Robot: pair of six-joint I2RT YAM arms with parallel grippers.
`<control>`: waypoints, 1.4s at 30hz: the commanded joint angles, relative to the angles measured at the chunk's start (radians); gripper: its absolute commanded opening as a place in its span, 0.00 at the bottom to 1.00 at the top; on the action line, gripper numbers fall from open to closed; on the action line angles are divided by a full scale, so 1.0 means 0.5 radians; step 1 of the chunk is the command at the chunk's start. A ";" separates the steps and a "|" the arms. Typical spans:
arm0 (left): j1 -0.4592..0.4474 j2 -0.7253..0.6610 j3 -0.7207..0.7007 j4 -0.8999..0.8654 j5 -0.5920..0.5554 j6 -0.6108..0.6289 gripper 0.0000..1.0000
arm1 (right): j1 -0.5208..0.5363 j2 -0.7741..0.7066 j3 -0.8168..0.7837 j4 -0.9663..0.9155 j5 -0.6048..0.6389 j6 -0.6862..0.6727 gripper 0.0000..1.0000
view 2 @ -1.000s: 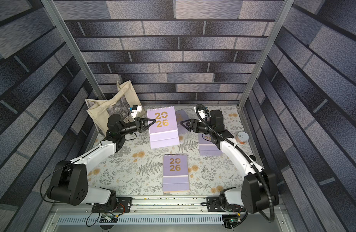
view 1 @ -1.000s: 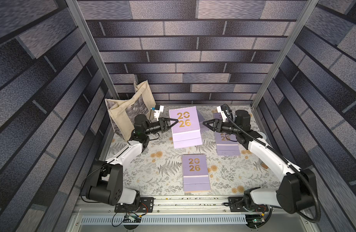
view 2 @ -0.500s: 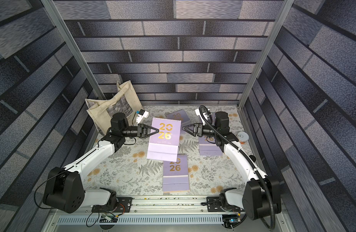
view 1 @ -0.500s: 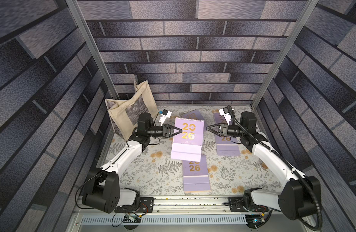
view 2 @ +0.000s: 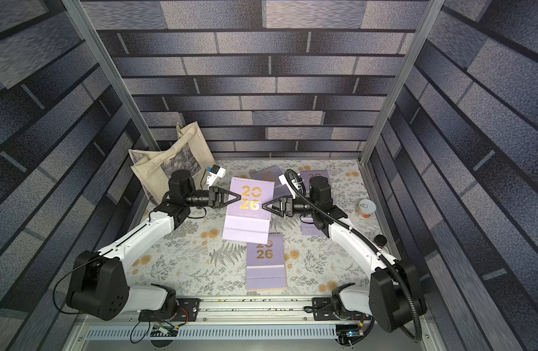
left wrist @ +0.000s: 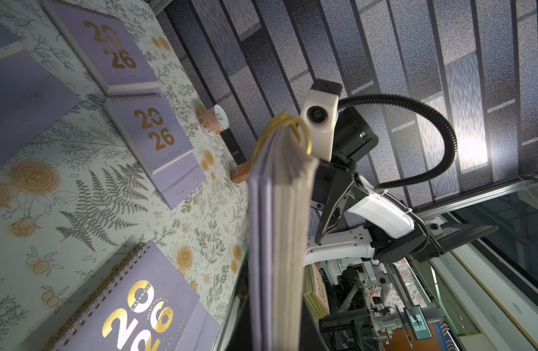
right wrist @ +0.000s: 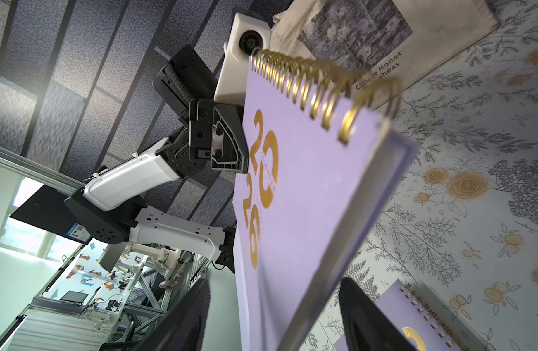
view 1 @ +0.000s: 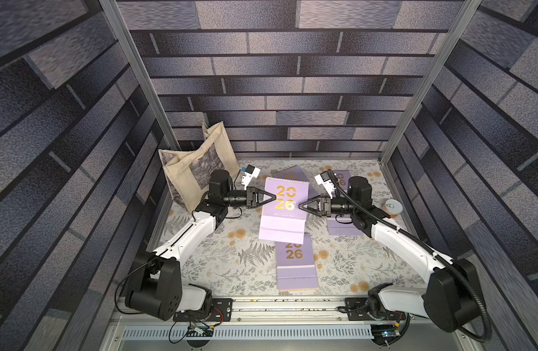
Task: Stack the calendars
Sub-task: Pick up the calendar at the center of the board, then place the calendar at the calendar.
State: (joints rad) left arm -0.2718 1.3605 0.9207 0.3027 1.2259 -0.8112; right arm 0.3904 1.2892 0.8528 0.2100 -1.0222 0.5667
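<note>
Both top views looked dim and evenly lit to me, walls [view 1: 64, 152] bowed at the edges. The calendar [left wrist: 277, 243] was blurred close to the left wrist lens; a window [right wrist: 27, 194] glared in the right wrist view

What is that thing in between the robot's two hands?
A lifted lilac 2026 calendar. The left hand pinches one side edge; the right hand stands open at the other. Both top views show it.

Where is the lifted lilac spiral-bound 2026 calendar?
In a top view the lilac spiral-bound calendar hangs mid-table, pinched by the left gripper, with the open right gripper at its opposite edge.
</note>
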 commanded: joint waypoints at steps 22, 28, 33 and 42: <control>-0.054 -0.008 -0.135 0.421 -0.055 -0.170 0.00 | 0.054 0.158 -0.039 0.600 0.031 0.307 0.02; 0.068 -0.003 -0.172 0.484 -0.113 -0.242 0.50 | 0.054 0.133 -0.086 0.592 0.004 0.343 0.00; 0.297 -0.052 -0.079 0.186 -0.040 -0.131 1.00 | 0.054 0.076 -0.124 0.291 0.024 0.296 0.00; 0.428 -0.120 -0.021 -0.050 0.016 0.026 1.00 | 0.051 0.037 -0.294 -0.190 0.047 0.332 0.00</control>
State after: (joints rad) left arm -0.0570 1.3254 0.8787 0.3164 1.1942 -0.8413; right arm 0.4126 1.3422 0.7204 0.2085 -0.9840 0.7414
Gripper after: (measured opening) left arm 0.999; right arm 0.130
